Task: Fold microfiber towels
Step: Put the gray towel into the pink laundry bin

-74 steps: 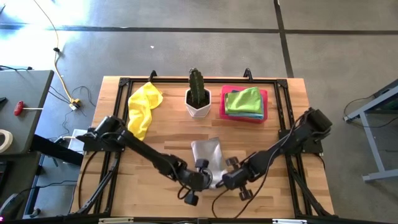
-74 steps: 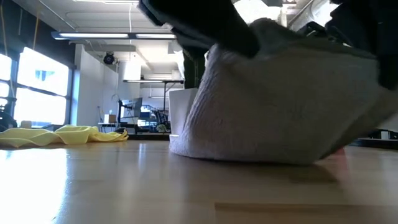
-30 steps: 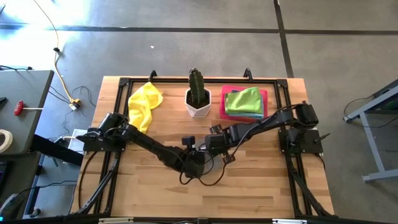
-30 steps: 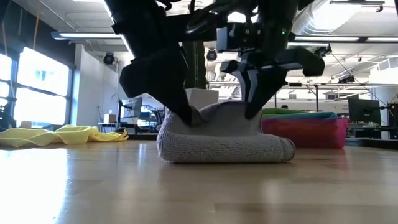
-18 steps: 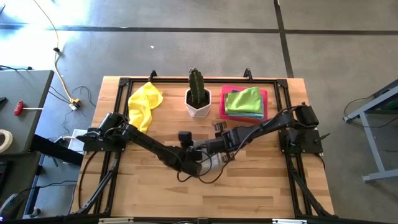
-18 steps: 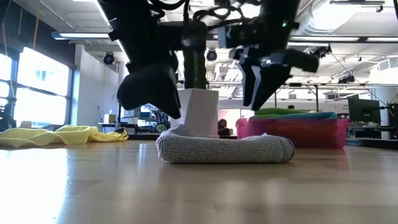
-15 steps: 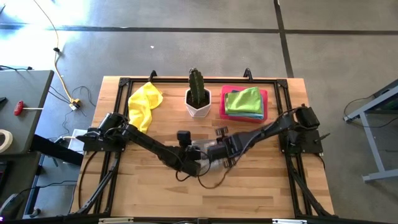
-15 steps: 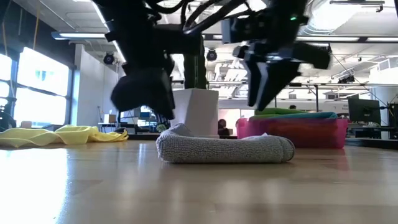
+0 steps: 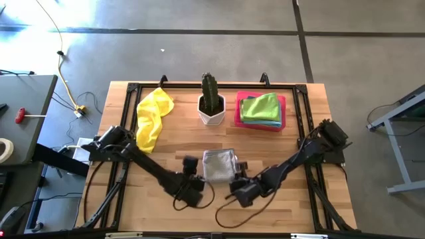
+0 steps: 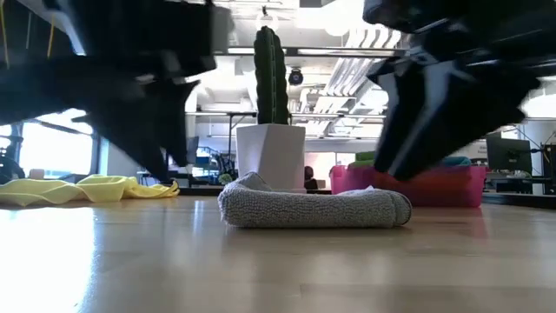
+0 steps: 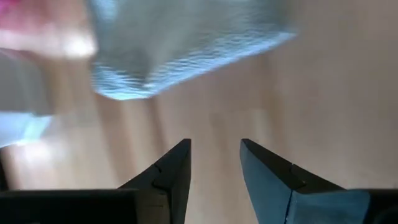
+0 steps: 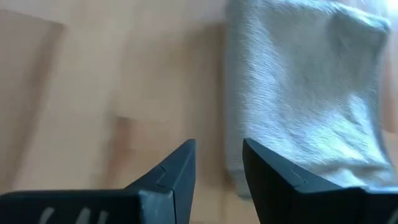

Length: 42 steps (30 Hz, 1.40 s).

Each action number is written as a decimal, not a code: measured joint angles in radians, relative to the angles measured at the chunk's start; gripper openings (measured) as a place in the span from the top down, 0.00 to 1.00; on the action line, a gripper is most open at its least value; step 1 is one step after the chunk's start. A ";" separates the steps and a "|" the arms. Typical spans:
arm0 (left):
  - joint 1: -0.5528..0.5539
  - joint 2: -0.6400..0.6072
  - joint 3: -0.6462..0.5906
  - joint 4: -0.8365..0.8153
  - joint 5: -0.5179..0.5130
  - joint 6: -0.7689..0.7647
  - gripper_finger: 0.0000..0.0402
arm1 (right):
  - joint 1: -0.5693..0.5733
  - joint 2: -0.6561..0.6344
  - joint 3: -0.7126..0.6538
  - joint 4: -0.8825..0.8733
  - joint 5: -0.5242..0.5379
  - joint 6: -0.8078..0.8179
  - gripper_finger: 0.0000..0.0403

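A folded grey microfiber towel (image 9: 219,164) lies flat on the wooden table's middle, and in the low view (image 10: 313,207) it is a low roll. My left gripper (image 9: 198,184) stands open just near-left of it, with the towel (image 11: 180,43) ahead of its fingers. My right gripper (image 9: 238,188) stands open just near-right of it, beside the towel's edge (image 12: 305,93). A yellow towel (image 9: 154,113) lies crumpled at the far left. Green and light blue towels (image 9: 260,106) are stacked in the pink tray (image 9: 281,113) at the far right.
A cactus in a white pot (image 9: 212,101) stands at the far middle, between the yellow towel and the pink tray. A black frame rail (image 9: 129,89) runs round the table. Bare wood lies along the near edge (image 9: 219,216).
Both grippers have opened and let go of the grey towel's top layer, which has dropped flat onto the fold. Both have then drawn back toward the table's near edge, the left to the towel's near-left and the right, sinking a little, to its near-right.
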 joint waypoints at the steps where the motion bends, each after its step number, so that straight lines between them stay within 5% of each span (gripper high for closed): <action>1: -0.016 0.000 0.000 0.006 0.010 -0.010 0.68 | 0.011 0.000 -0.015 0.037 0.000 0.000 0.69; 9: -0.119 0.000 0.000 0.151 0.071 -0.073 0.68 | 0.044 0.004 -0.118 0.292 0.002 -0.181 0.69; 18: -0.150 0.000 0.000 0.164 0.001 -0.192 0.68 | 0.005 0.004 -0.138 0.307 0.116 -0.220 0.69; 28: -0.143 -0.004 0.000 0.089 0.019 -0.229 0.68 | 0.020 0.004 -0.138 0.323 0.101 -0.161 0.78; 42: -0.187 -0.026 0.001 0.019 0.054 -0.277 0.68 | 0.003 0.016 -0.071 0.145 0.057 -0.205 0.38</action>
